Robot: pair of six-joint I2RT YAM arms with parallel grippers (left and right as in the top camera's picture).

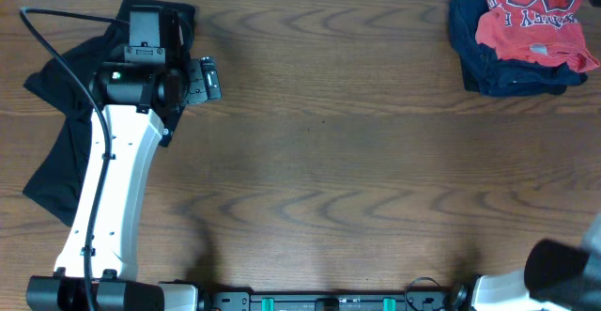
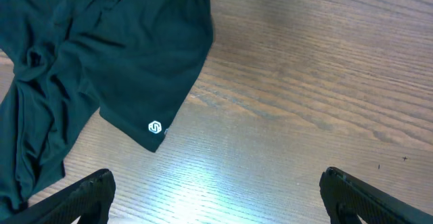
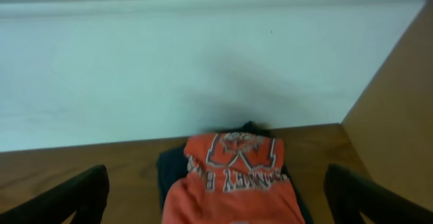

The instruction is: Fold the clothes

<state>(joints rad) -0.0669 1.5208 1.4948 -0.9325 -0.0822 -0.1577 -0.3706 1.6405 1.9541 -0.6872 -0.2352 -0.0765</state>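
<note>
A black garment (image 1: pixel 61 151) lies crumpled at the table's left, partly under my left arm. Its hem with a small white logo (image 2: pixel 155 127) shows in the left wrist view. My left gripper (image 1: pixel 211 79) (image 2: pixel 216 207) stands open over bare wood just right of that hem, with nothing between its fingers. At the far right corner a coral-red T-shirt (image 1: pixel 531 20) (image 3: pixel 237 183) with lettering lies folded on top of a navy garment (image 1: pixel 498 71) (image 3: pixel 170 170). My right gripper (image 3: pixel 216 207) is open, short of this pile and holding nothing.
The wooden table (image 1: pixel 357 161) runs wide between the two heaps. A pale wall (image 3: pixel 203 68) rises behind the right pile. A black cable (image 1: pixel 66 57) trails across the left arm. The right arm's base (image 1: pixel 563 273) sits at the near right corner.
</note>
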